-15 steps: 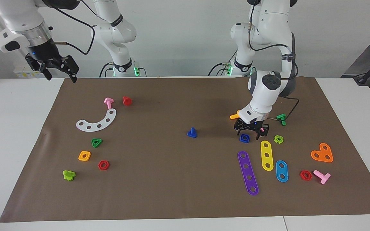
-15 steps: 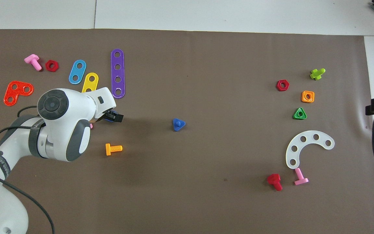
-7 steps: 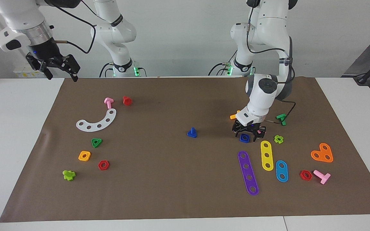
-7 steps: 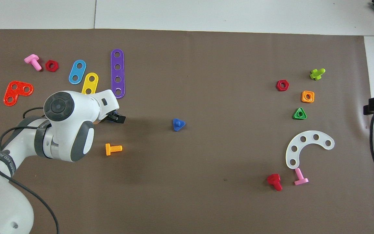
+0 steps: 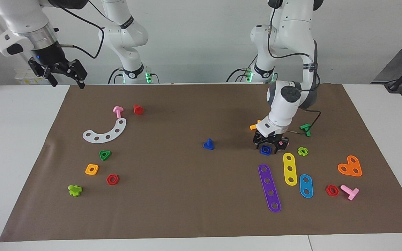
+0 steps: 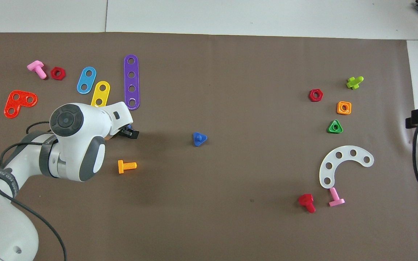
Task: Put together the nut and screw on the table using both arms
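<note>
The dark-blue square nut [image 5: 265, 150] lies flat on the brown mat [image 5: 173, 202] toward the left arm's end of the table. My left gripper [image 5: 266, 149] is down at the mat, open, with a finger on either side of the nut. In the overhead view the left gripper [image 6: 127, 131] covers nearly all of the nut. The dark-blue screw [image 5: 208, 144] stands on its head, shaft up, near the mat's middle; it also shows in the overhead view [image 6: 199, 139]. My right gripper [image 5: 66, 79] waits open, raised over the mat's corner at the right arm's end.
Close around the left gripper lie an orange bolt [image 5: 255, 126], a pink nut [image 5: 284, 142], a green bolt [image 5: 305, 129], a lime piece [image 5: 302, 151], a yellow strip [image 5: 290, 168] and a purple strip [image 5: 269, 187]. Several other toy parts lie at the right arm's end.
My left gripper has come down and shifted slightly, so its fingers now stand on either side of the blue nut. The right gripper, the nut and the screw have stayed put.
</note>
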Tool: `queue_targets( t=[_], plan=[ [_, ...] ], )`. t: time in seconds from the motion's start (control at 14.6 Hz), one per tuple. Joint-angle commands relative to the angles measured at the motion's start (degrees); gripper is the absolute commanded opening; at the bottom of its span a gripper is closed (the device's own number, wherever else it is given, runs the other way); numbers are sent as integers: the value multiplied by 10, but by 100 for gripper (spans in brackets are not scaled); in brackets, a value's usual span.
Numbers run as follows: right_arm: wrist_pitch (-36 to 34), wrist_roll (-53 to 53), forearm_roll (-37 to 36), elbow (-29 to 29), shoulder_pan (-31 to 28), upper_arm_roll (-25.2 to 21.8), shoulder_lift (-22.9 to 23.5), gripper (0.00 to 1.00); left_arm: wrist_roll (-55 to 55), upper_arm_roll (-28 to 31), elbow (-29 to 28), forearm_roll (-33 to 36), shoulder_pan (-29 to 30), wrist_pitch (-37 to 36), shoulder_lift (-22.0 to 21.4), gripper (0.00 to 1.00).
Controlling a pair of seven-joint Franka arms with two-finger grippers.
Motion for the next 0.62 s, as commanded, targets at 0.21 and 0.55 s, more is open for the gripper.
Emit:
queue_targets(
  t=[0.21, 0.55],
  plan=[
    [-8, -8, -3, -5, 22, -15, -2, 100, 0, 6, -10, 6, -7, 12, -2, 37],
    [-6, -6, -3, -8, 23, -18, -3, 100, 1, 6, 16, 6, -7, -17, -3, 0]
  ],
)
